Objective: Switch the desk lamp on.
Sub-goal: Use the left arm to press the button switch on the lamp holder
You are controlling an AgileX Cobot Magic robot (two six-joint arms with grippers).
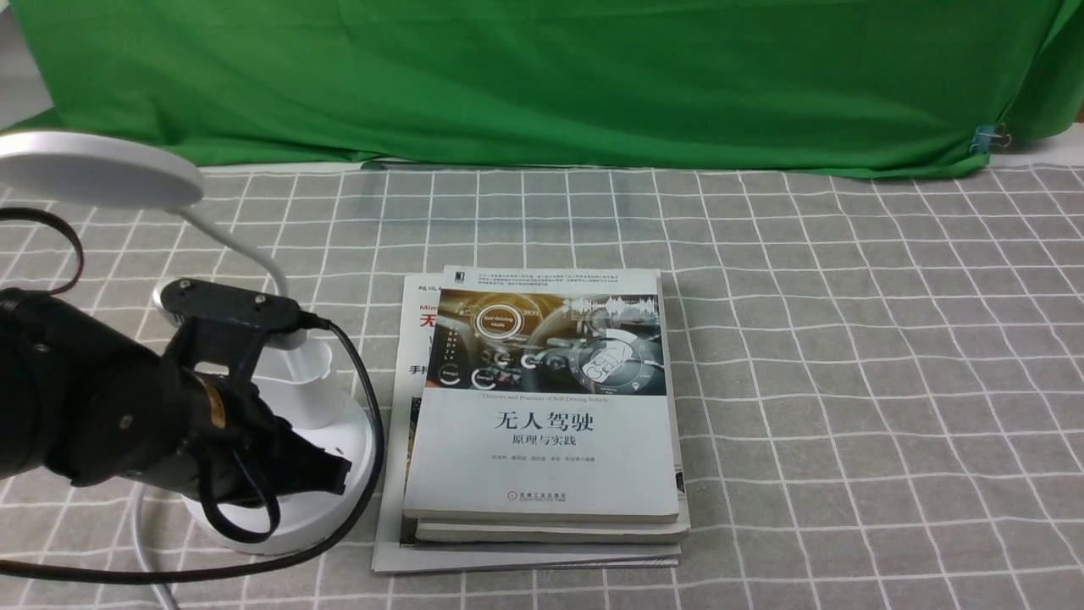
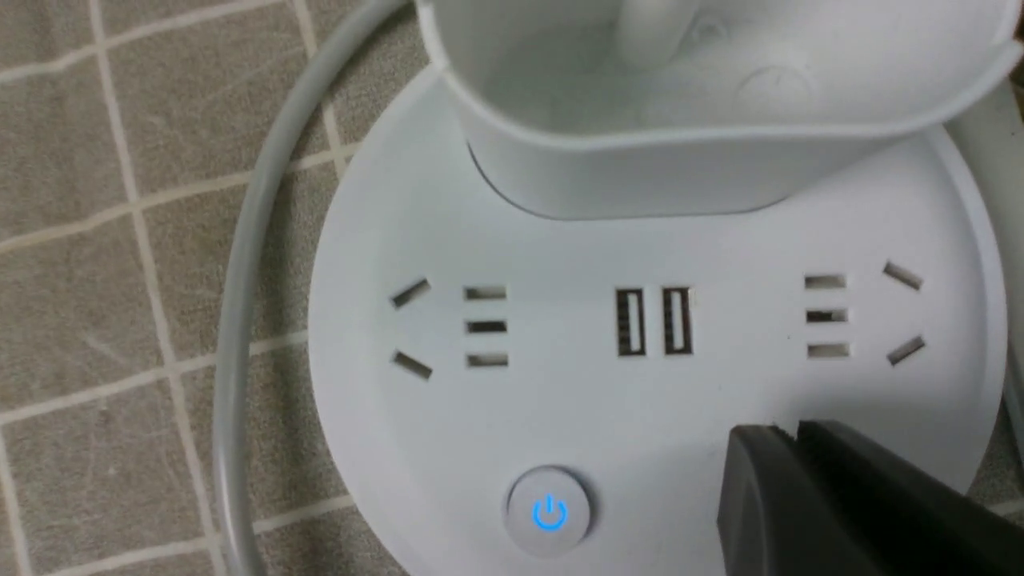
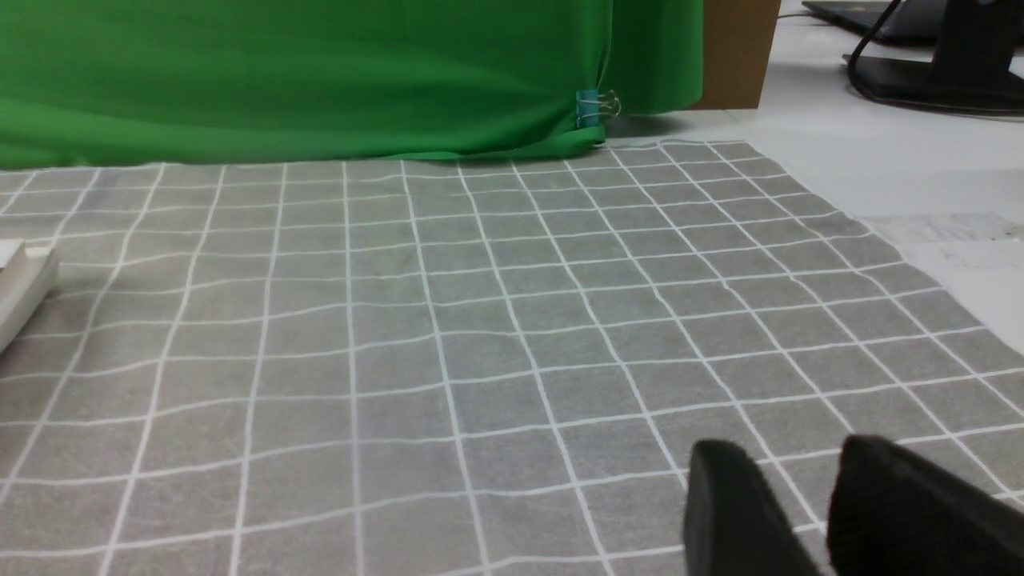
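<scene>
Left gripper: fingertips together, over lamp base; contact unclear.
Right gripper: fingertips apart, above cloth.
Checked cloth: under lamp and books.
Book stack: right of lamp.
Desk lamp: upright, far left.
Power button: blue symbol.

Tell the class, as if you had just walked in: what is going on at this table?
A robot is working at the lamp. Its left tool, fingers together and holding nothing, is over the base, near the front edge. One button, beside the fingers, glows blue. The right tool is away from the lamp, its fingers slightly apart. Books lie beside the lamp. Whether the lamp is lit, I cannot tell.
</scene>
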